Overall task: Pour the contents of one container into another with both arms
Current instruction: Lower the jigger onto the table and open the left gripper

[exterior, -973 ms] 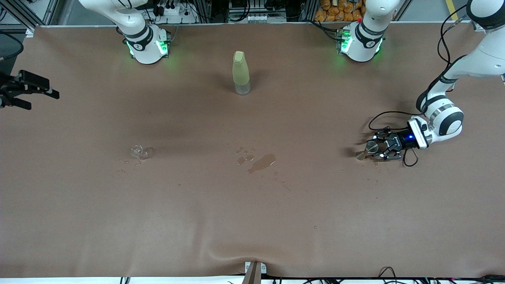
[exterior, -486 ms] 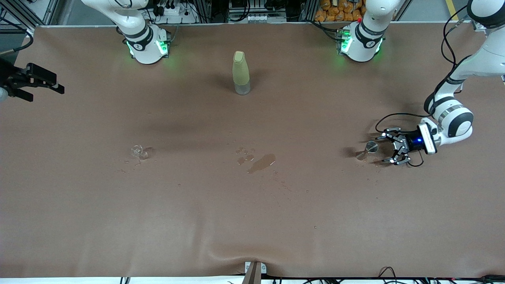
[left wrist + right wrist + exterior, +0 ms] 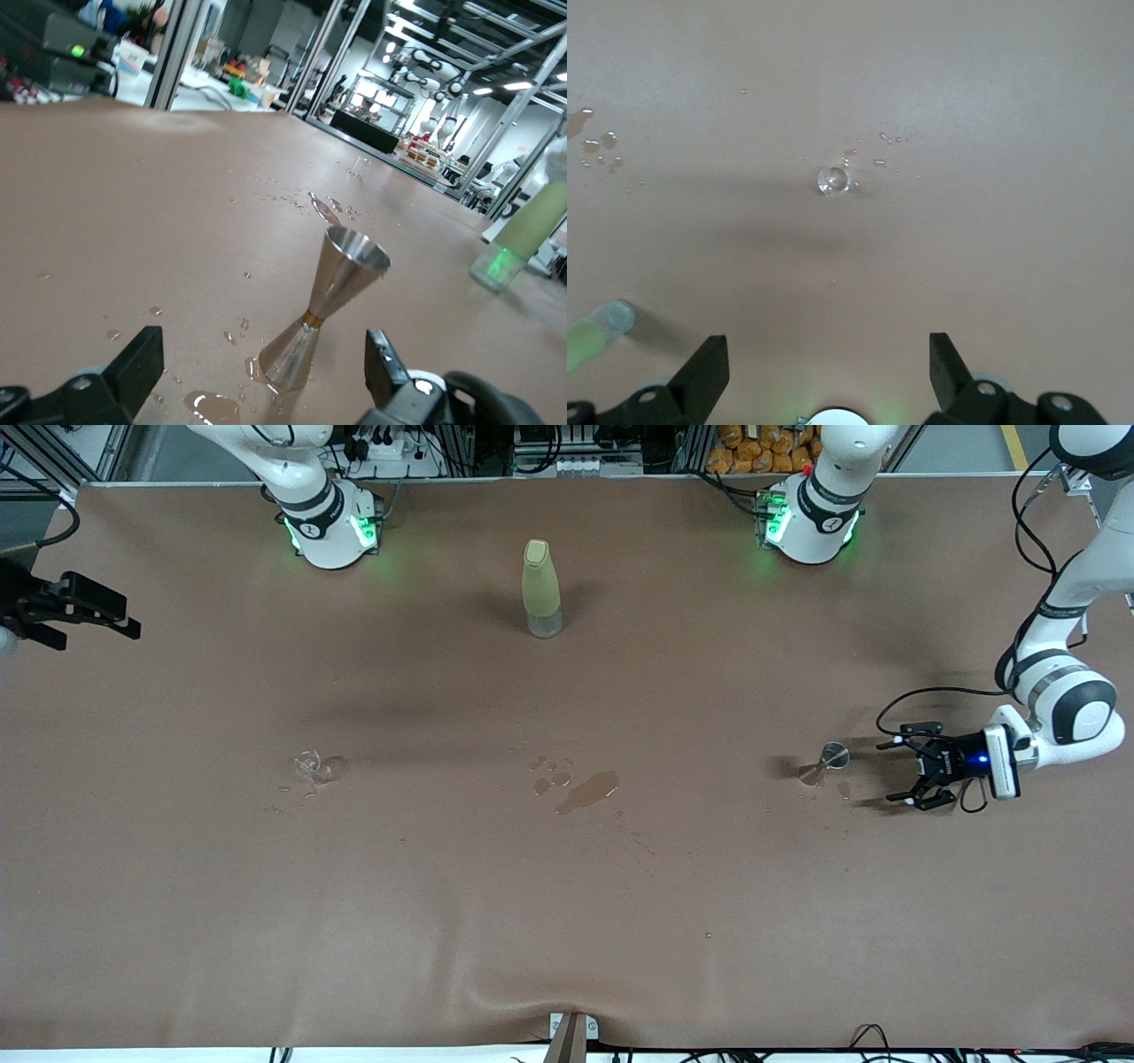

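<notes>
The clear glass container (image 3: 310,764) stands on the brown table toward the right arm's end, with droplets around it; it also shows in the right wrist view (image 3: 833,180). The other cup, a metal one with a grey round rim (image 3: 826,762), stands upright toward the left arm's end, and a small puddle lies at its base (image 3: 330,305). My left gripper (image 3: 886,771) hangs open just above the table beside that cup, a short gap from it, and holds nothing (image 3: 263,345). My right gripper (image 3: 97,636) is open and empty (image 3: 826,350), up over the table's edge at the right arm's end.
A tall yellow-green bottle (image 3: 541,589) stands mid-table, farther from the front camera than both cups. A spilled brown puddle (image 3: 586,791) and droplets lie between the two cups. The table cloth bulges at its front edge (image 3: 532,992).
My left gripper has opened, let go of the metal cup and drawn back toward the left arm's end. The cup stays upright. The right gripper has shifted slightly.
</notes>
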Available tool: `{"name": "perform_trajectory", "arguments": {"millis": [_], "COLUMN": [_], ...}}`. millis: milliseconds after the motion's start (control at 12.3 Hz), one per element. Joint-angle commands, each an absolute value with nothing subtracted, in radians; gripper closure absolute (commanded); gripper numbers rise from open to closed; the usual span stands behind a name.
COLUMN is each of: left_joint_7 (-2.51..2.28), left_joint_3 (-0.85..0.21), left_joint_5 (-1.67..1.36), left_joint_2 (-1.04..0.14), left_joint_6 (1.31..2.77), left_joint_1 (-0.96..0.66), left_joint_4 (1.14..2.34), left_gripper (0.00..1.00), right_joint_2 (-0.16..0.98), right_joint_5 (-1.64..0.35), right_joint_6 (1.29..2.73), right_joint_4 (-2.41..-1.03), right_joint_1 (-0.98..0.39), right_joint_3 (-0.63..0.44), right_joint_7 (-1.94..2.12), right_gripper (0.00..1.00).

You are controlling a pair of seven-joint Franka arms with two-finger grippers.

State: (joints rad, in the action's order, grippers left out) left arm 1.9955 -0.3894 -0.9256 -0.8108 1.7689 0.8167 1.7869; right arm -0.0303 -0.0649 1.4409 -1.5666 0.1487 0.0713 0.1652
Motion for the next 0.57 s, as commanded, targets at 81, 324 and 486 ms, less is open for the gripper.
{"name": "perform_trajectory", "arguments": {"millis": [81,324,486], "left_joint_7": [1.654,1.197,0.998], "left_joint_3": [-0.449,-0.489,-0.517], "left_joint_5": [-0.740,-0.565,-0.490], "left_joint_2": [-0.669,-0.500,-0.433], "left_joint_6": [1.750,1.753,1.753], "left_joint_1": [0.811,0.769,0.764], "left_joint_4": [1.705,1.649,1.620], "left_gripper": [0.00,0.00,0.00], "right_joint_2": [-0.037,-0.031,-0.029], "right_joint_5": [-0.006,-0.009,-0.008], "right_joint_6": [1.447,1.477,1.486], "right_joint_4": [-1.563,-1.563,-1.563], "right_joint_1": [0.131,0.092,0.083], "right_joint_3": [0.081,0.020,0.009], "right_joint_7": [0.098,0.110,0.117], "right_gripper": [0.00,0.00,0.00]}}
